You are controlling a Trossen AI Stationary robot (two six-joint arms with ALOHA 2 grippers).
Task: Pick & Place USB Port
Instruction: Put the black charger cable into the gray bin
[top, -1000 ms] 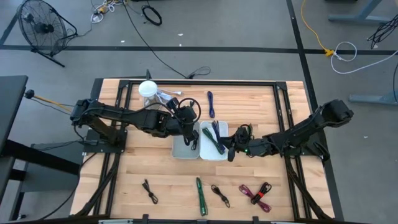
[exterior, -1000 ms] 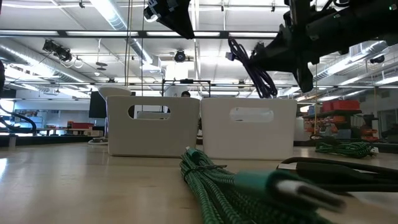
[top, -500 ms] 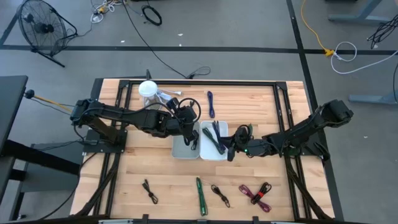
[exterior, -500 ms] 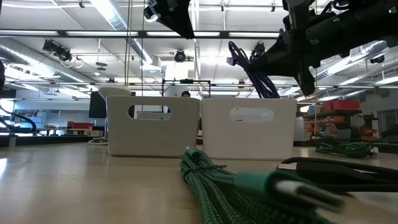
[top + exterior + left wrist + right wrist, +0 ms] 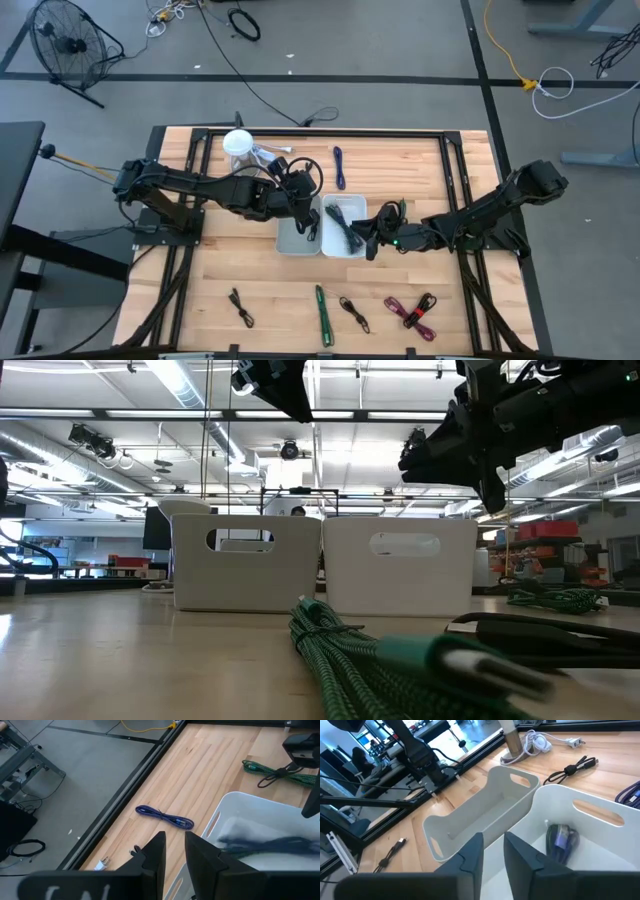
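Note:
The dark purple USB cable [image 5: 560, 837], a coiled bundle, is dropping into the right white bin [image 5: 343, 228]. In the left wrist view it is a blurred dark streak [image 5: 265, 842]. My right gripper [image 5: 368, 240] hovers open above that bin's right rim, clear of the cable, and shows high up in the low view [image 5: 445, 455]. My left gripper [image 5: 305, 212] waits above the left white bin [image 5: 297, 236], open and holding nothing. That left bin [image 5: 480, 815] shows nothing inside.
On the far half of the table lie another purple cable [image 5: 340, 167], a black coil [image 5: 305, 172] and a white cup with a charger [image 5: 238, 145]. Along the near edge lie a black cable [image 5: 240, 307], a green braided cable [image 5: 321, 313], another black cable [image 5: 353, 313] and magenta cables [image 5: 412, 310].
The purple cable hung below my right gripper above the right bin and swung a little. It has now left the gripper and is falling into that bin, out of the low view. Neither arm has visibly moved.

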